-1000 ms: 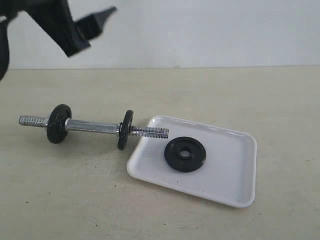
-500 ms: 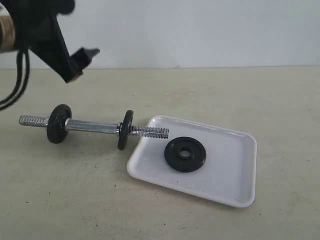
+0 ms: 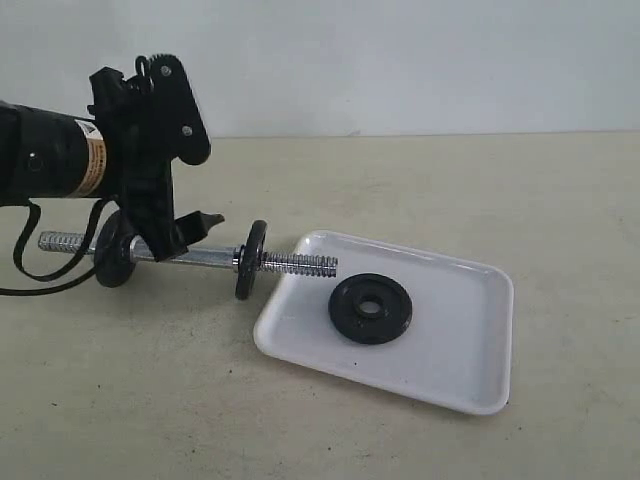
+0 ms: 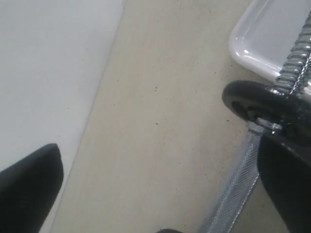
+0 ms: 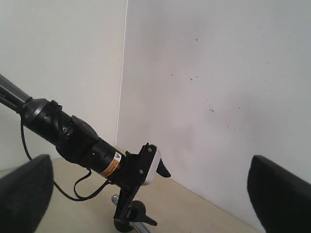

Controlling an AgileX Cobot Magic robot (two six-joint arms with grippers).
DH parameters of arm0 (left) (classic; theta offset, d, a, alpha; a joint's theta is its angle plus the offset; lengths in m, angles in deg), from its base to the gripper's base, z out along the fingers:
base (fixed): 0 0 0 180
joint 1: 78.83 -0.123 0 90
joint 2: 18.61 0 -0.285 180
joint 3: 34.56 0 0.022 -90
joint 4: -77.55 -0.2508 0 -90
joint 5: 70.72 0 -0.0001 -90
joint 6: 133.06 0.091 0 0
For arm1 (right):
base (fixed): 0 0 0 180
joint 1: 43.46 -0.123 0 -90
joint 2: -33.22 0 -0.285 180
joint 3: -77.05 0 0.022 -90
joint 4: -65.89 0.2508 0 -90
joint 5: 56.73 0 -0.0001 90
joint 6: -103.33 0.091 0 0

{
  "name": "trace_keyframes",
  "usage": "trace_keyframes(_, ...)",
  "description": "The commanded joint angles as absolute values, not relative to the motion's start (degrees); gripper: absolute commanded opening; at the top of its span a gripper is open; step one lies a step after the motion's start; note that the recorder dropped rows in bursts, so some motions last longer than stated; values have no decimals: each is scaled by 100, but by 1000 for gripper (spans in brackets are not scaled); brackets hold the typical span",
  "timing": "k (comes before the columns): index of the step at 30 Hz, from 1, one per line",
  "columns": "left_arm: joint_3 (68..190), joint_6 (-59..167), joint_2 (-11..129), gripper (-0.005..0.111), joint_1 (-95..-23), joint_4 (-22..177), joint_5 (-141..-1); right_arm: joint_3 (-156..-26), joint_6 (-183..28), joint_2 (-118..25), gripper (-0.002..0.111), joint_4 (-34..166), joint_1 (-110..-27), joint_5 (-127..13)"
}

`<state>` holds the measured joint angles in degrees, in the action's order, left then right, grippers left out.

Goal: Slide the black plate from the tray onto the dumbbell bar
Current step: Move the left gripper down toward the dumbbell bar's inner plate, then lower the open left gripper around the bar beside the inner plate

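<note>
Left arm: enters from the left edge of the exterior view, roughly level, wrist bent down. The left gripper (image 3: 190,232) sits over the rough middle of the bar (image 3: 212,259), between the left disc (image 3: 108,264) and the middle disc (image 3: 250,260). In the left wrist view its fingers (image 4: 29,189) stand wide apart, with the bar's rough grip running just beside the finger at the frame's right. There is no contact with the bar.

Right arm: the right gripper (image 5: 153,194) is raised and faces the wall (image 5: 218,87). Its two fingers are spread to the lower corners of its own view and hold nothing.

Change from half a second ago: the left gripper was in the upper left of the exterior view, clear above the bar, and has since dropped towards it, but is still well above it. Bar, discs and tray (image 3: 460,345) have not shifted.

Black plate (image 3: 370,308): lies flat in the tray, left of the tray's centre, just below the bar's threaded end (which overhangs the tray's upper-left rim).

Obstructions: the gripper covers the upper right of the left disc and a stretch of bar. The left wrist view catches only one tray corner, at upper right. The table (image 3: 150,400) carries everything.
</note>
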<state>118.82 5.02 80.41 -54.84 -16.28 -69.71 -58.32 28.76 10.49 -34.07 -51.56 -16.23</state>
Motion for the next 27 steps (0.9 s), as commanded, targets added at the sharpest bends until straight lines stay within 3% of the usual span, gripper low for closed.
trace_keyframes(1, 11639, 528, 8030, 110, -5497, -1771, -7072, -5796, 2811, 1013, 105, -3406, -5138, -1709)
trace_keyframes(11, 11359, -47, 7676, 110, -5497, -1732, -7072, -4968, 2836, 1013, 105, -3406, -5138, -1811)
trace_keyframes(18, 11359, -569, 7119, 110, -5497, -1732, -7072, -4976, 2838, 1013, 105, -3338, -5138, -2564)
trace_keyframes(27, 11359, -1055, 7082, 110, -5497, -1732, -7131, -4976, 2838, 1013, 105, -3338, -5138, -2505)
